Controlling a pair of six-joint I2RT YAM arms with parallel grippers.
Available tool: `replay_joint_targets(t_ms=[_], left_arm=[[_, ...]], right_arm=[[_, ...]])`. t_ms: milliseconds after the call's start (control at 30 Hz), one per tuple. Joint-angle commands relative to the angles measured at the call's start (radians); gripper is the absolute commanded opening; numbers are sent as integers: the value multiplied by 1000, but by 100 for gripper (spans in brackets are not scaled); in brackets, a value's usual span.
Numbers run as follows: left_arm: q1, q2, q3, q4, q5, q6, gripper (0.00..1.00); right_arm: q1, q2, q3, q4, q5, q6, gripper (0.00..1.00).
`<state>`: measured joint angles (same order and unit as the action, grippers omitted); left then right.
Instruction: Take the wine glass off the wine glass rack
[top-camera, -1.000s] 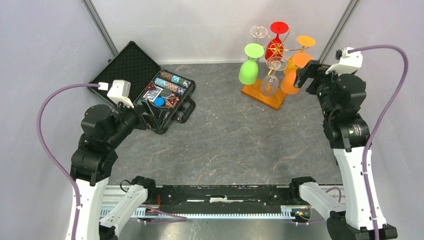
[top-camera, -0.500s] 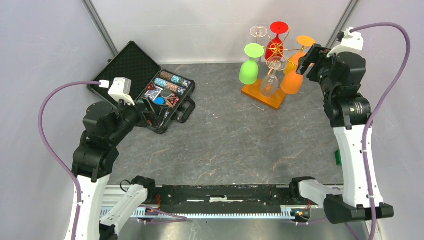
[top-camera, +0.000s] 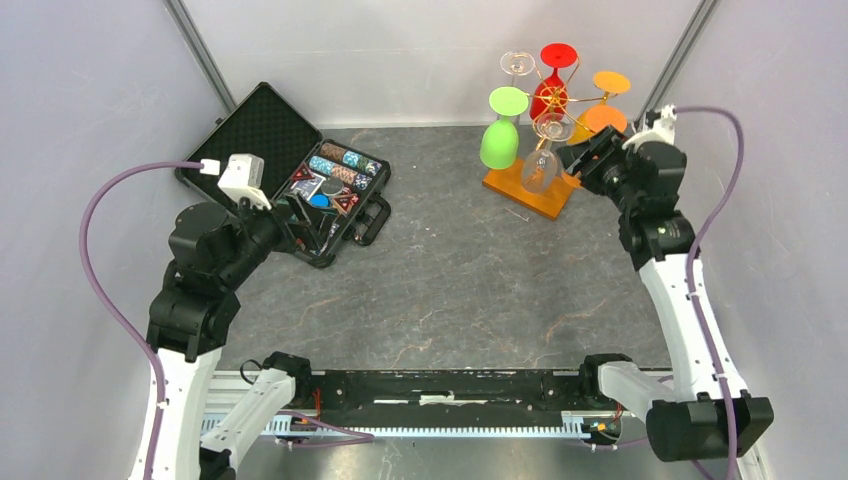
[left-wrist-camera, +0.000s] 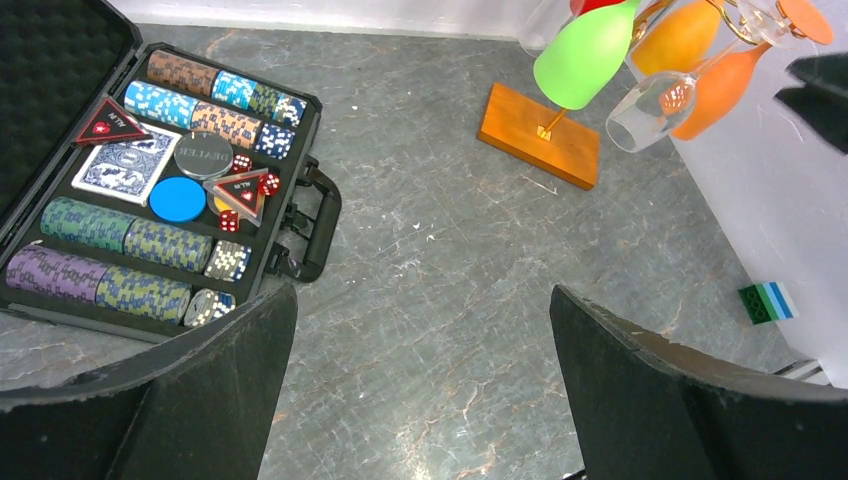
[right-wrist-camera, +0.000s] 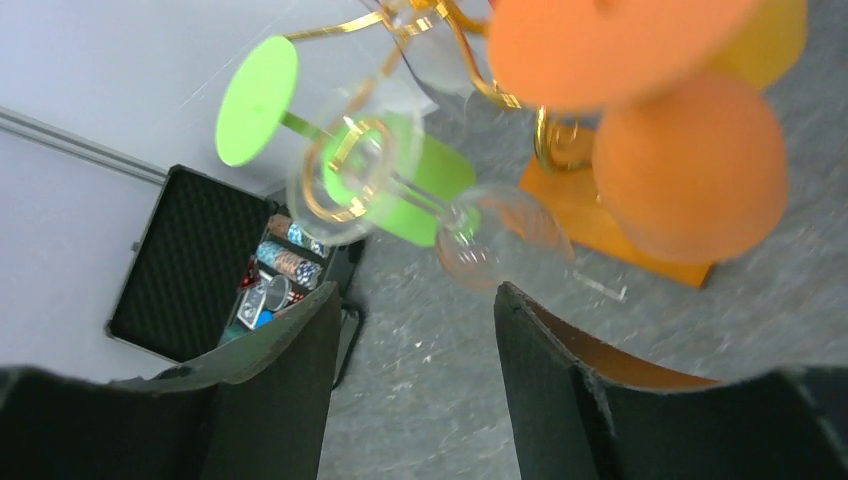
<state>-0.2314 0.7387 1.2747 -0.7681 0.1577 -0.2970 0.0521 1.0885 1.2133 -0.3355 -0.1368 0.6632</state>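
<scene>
Top view, rack: the wine glass rack (top-camera: 528, 188) stands far right, with its glasses hanging bowl-down.
Top view, right arm: the right gripper (top-camera: 583, 160) is right up beside the clear wine glass (top-camera: 540, 172)!
Top view, left arm: the left gripper (top-camera: 312, 228) hangs over the open poker chip case (top-camera: 262, 130).
Left wrist: jaws spread wide with nothing between them; the rack is well off, upper right.
Right wrist: jaws spread; the clear wine glass is hooked on gold wire just ahead of the gap, ungripped, with an orange glass (right-wrist-camera: 690, 170) beside it.
</scene>
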Motion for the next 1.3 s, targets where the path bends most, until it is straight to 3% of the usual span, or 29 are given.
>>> replay_joint_targets(t_ms=[0,200,600,1267], left_arm=[[0,5,-6,53,-17,-12,100],[0,10,-11,58,-24,-17,100],[0,35,-15,88,-20,-27,100],[0,34,-29,91,-32,-28,100]], right_arm=[[-2,-88,-148,271,-7,247,63],[-2,-104,-245,434,-4,373,62],[-3,-47,-229,486,9,446,64],[-3,30,-194,441,88,438,21]])
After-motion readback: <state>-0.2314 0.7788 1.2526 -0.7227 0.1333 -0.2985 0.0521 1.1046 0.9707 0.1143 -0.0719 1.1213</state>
